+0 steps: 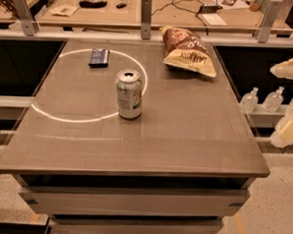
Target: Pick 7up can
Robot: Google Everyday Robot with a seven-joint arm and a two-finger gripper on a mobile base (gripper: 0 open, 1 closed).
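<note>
**The can stands upright on the table, the gripper is off to the right**

The small silvery-white 7up can with green markings (129,94) stands upright near the middle of the flat grey-brown table (194,141). Its long axis is vertical and its shiny pull-tab top points up to the ceiling. The foot of the can is on the right side of a thin white ring (48,113) that is drawn on the table top.

Behind the can, at the far left, a flat dark blue packet (99,57) lies on the ring line, well apart from the can. At the far right a brown-and-yellow crisp bag (188,51) lies on its side, also well apart. Nothing touches the can.

The pale cream gripper (288,127) hangs at the right edge of the view, beyond the table edge and far from the can. It is open. Near it, small clear bottles (249,100) stand on a low shelf.
</note>
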